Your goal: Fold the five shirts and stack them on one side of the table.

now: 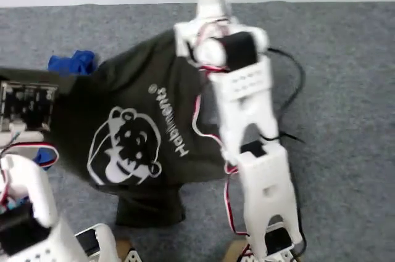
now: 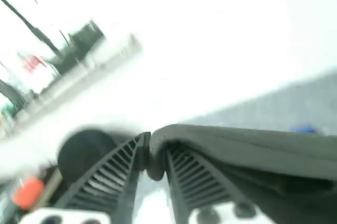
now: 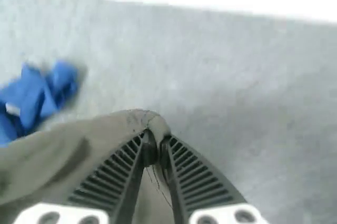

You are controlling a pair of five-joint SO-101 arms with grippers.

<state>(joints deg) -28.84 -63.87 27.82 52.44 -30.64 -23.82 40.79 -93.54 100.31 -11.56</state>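
Observation:
A dark olive shirt (image 1: 129, 132) with a white bear print hangs spread above the grey table, held up by both arms. My right gripper (image 3: 154, 147) is shut on a pinched fold of the dark shirt (image 3: 63, 155) at its far edge, under the white right arm (image 1: 247, 120). In the left wrist view my left gripper (image 2: 152, 158) is shut on another edge of the dark shirt (image 2: 253, 153), lifted off the table. A blue shirt (image 1: 73, 63) lies crumpled on the table beyond the dark one, also seen as the blue shirt (image 3: 34, 95) in the right wrist view.
The left arm (image 1: 28, 212) stands at the near left, with a circuit board (image 1: 24, 98) at the left edge. Grey felt table (image 1: 345, 89) stretches open to the right. A white wall runs along the far edge.

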